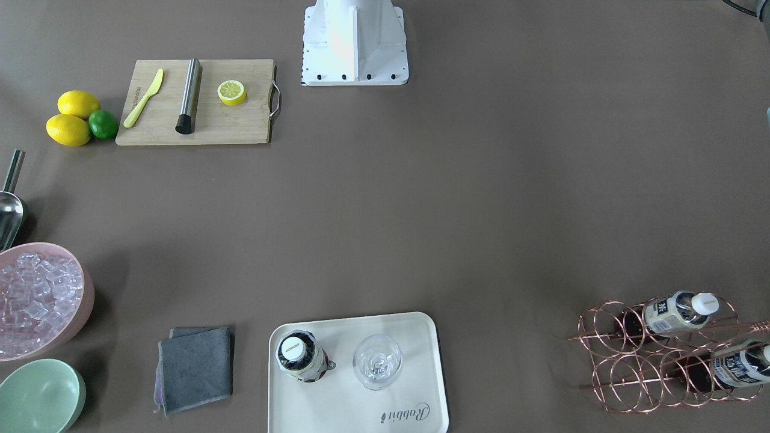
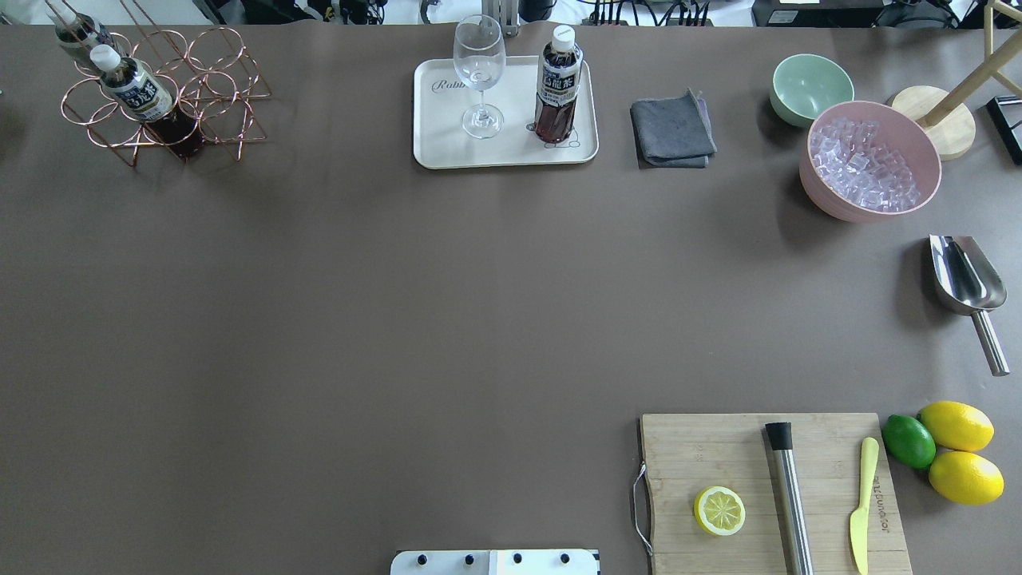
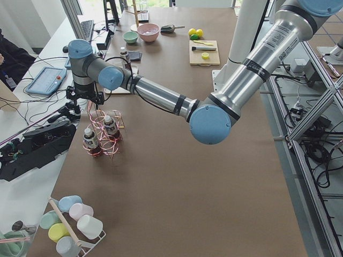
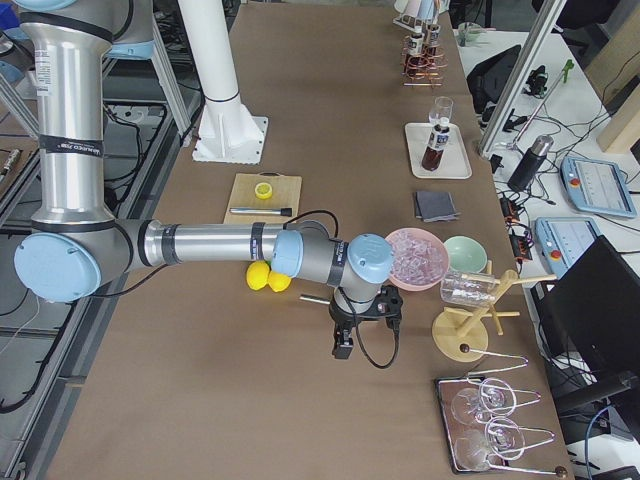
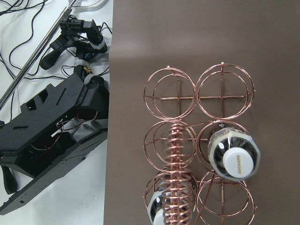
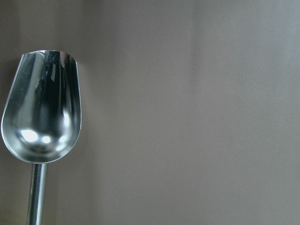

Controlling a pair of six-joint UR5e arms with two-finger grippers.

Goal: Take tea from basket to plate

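The rose-gold wire basket (image 2: pixel 215 88) stands at the table's far left corner and holds two tea bottles (image 2: pixel 136 88) (image 2: pixel 80 32). A third tea bottle (image 2: pixel 559 84) stands upright on the cream plate (image 2: pixel 447 136), beside a wine glass (image 2: pixel 479 72). The left wrist view looks straight down on the basket (image 5: pixel 173 96), with one capped bottle (image 5: pixel 236 161) and one bottle under the coiled handle (image 5: pixel 161 206). My left gripper (image 3: pixel 86 101) hangs above the basket; it is open. My right gripper (image 4: pixel 343 348) hovers near the metal scoop (image 6: pixel 42 108); it is open too.
A wooden cutting board (image 2: pixel 718 447) carries a lemon half, a steel muddler and a yellow knife. Two lemons and a lime (image 2: pixel 910 441) lie beside it. A pink bowl of ice (image 2: pixel 870 164), a mint bowl (image 2: pixel 810 84) and a grey cloth (image 2: pixel 672 129) sit right of the plate.
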